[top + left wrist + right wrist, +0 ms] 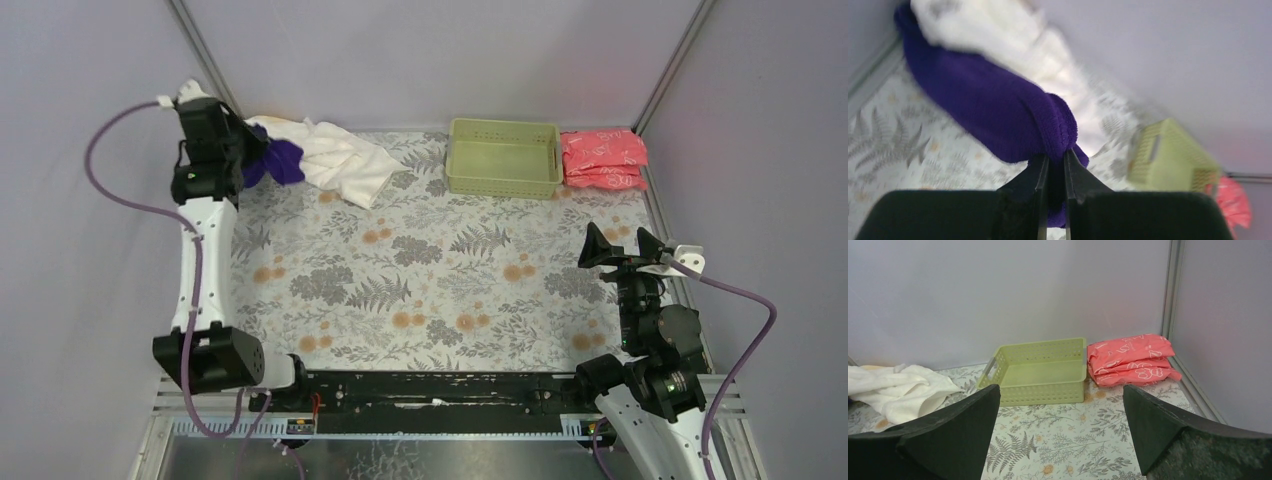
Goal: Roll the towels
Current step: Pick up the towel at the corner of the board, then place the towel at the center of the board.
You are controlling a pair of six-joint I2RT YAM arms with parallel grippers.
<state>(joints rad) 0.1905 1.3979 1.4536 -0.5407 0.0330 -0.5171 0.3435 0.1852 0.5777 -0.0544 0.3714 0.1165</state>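
The fingers (1040, 175) of the left gripper (1055, 159) stand almost together and pinch a thick fold of the purple towel (988, 110); the cloth bulges out just above the tips. The right gripper (620, 240) has its jaws wide apart and holds nothing, high over the right part of the table (440, 280).

The purple towel hangs from the left gripper in the far left corner, and the white towel (335, 160) is crumpled beside it. A yellow towel I cannot make out with certainty. The green basket (503, 182) and the pink packets (603, 158) are along the far edge, well apart from the towels.

I judge the terry cloth to be light, soft and without any stiffness (it hangs down and folds on itself when lifted). It is not slippery and not fragile, so a pinch is safe. For rolling, a hold at a corner or a hemmed edge seems better than this middle fold, because the towel must first be spread flat.
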